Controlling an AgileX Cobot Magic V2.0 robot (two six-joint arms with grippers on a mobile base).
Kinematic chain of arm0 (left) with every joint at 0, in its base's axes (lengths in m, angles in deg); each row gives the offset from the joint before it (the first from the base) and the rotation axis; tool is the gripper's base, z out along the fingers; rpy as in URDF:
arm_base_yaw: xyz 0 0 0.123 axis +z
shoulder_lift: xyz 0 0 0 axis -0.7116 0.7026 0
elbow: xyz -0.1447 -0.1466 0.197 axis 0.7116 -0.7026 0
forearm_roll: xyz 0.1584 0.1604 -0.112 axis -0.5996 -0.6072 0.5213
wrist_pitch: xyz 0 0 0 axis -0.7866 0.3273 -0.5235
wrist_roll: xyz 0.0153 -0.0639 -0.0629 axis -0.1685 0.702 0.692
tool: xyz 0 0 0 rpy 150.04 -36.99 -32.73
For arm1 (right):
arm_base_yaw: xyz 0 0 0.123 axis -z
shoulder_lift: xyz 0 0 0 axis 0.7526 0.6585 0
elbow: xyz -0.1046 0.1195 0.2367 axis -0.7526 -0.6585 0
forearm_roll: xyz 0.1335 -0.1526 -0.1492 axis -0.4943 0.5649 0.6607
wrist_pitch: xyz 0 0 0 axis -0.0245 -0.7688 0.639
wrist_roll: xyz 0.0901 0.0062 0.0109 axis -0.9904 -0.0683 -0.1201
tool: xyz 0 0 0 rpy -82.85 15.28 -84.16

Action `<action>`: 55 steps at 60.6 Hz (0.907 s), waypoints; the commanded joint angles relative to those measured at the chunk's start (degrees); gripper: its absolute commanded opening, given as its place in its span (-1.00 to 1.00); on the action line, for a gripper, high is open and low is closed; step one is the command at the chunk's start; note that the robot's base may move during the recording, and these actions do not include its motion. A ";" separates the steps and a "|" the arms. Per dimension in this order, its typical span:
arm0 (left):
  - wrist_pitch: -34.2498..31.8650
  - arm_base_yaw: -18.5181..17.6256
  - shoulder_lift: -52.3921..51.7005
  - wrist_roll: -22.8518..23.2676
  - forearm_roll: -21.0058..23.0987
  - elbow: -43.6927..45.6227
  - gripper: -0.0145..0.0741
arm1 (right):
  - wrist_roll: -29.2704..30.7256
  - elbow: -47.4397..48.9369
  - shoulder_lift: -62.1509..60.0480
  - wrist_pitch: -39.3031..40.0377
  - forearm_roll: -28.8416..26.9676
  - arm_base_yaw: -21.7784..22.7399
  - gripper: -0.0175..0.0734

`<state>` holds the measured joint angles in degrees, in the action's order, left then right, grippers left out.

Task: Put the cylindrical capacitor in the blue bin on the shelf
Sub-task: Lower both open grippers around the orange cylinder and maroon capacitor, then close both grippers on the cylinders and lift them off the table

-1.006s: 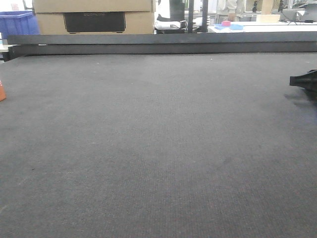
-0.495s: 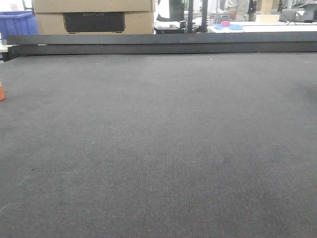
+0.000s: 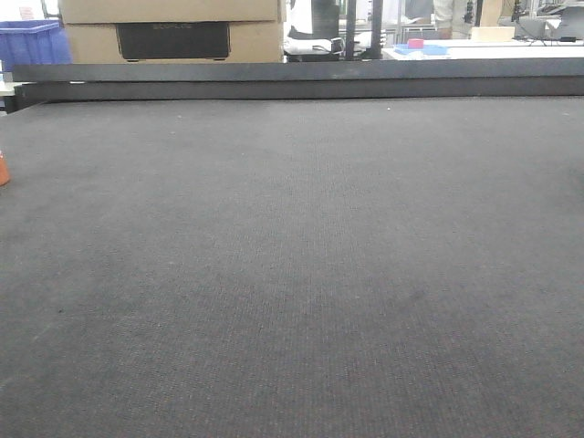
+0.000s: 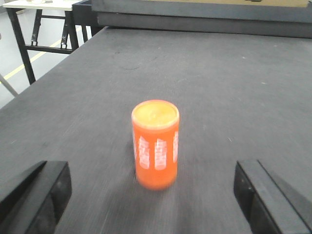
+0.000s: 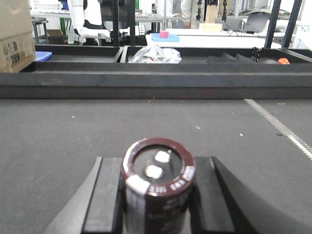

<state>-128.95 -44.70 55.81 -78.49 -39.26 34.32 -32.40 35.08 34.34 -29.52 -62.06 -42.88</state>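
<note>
Base of cylindrical capacitor off-frame

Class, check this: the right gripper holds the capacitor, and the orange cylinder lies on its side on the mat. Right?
No. The left wrist view shows the orange cylinder standing upright on the mat. The right gripper does hold the capacitor.

Desk wide open across centre & right, front view; only an orange can at far-left edge. Raised dark rail walls off the far side, w/ cardboard box beyond. Wrist views: left fingers spread wide, can upright ahead in their lane; gap between right fingers filled by capacitor.
</note>
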 commanded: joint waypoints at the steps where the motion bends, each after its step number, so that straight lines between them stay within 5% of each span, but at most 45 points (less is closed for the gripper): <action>1: -2.47 0.30 5.22 0.56 0.34 4.26 0.64 | 0.10 -0.20 -0.66 1.55 0.30 0.03 -0.77; 44: -0.63 0.30 25.18 0.56 1.42 24.26 0.62 | 0.10 -0.20 -0.66 1.55 0.40 0.03 -0.77; 49: -0.11 0.30 26.16 0.56 1.42 24.84 0.54 | 0.10 -0.20 -0.66 1.55 0.40 0.03 -0.77; 55: 0.63 0.30 26.31 0.56 1.42 25.10 0.18 | 0.10 -0.20 -0.66 1.55 0.40 0.03 -0.77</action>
<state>-128.32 -44.70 82.01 -78.38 -38.23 58.93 -32.50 34.99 34.34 -29.52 -62.06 -42.88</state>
